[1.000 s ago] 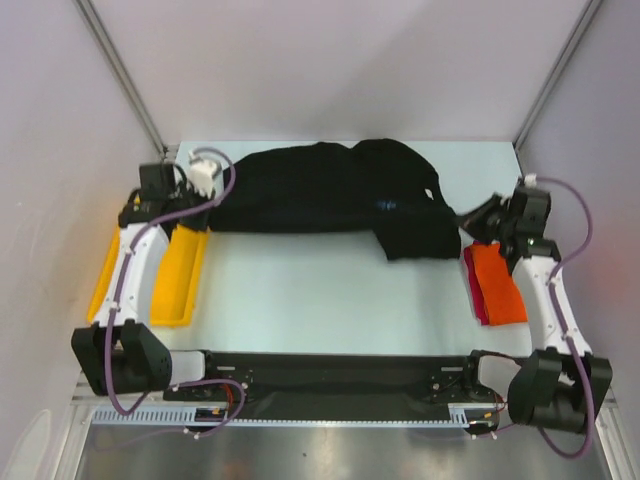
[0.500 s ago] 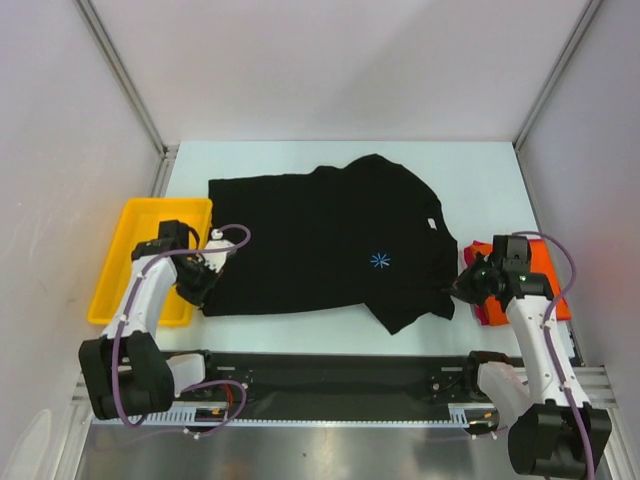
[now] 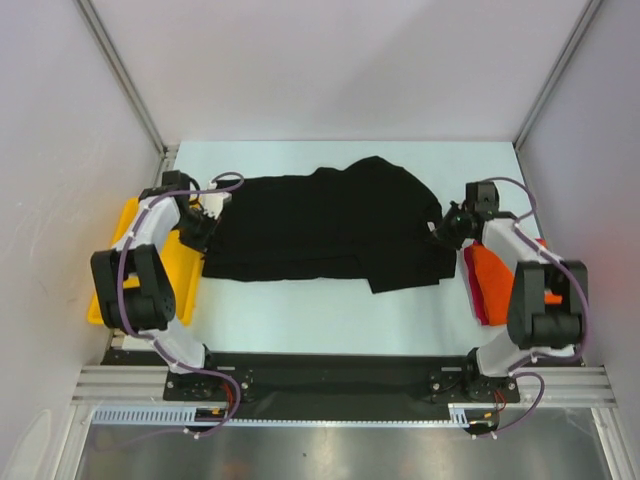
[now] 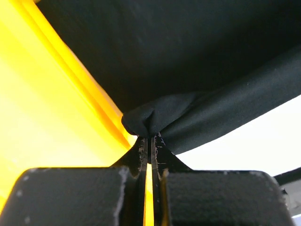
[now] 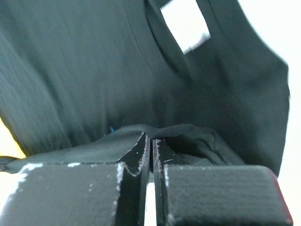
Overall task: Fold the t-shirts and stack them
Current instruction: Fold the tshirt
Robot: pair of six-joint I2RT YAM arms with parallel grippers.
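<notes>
Both arms are on the black t-shirt (image 3: 320, 225); it lies mostly flat across the table (image 3: 300, 300), its near side being folded over, right flap doubled over itself. The left gripper (image 4: 149, 139) has its jaws pinched tight on a gathered tuck at the shirt's left edge; the yellow tray (image 3: 125, 228) is just left of that edge. The right gripper (image 5: 150, 140) is clamped on a fold of the same cloth at the shirt's right edge. The orange-red t-shirts (image 3: 497, 285) are stacked just right of the shirt's near-right corner, apart from it.

My read: it's partway through the first fold; no fold is finished. The next move needs even tension across both pinches, the cloth laid flat with wrinkles out, and the left edge kept off the tray rim before release.
</notes>
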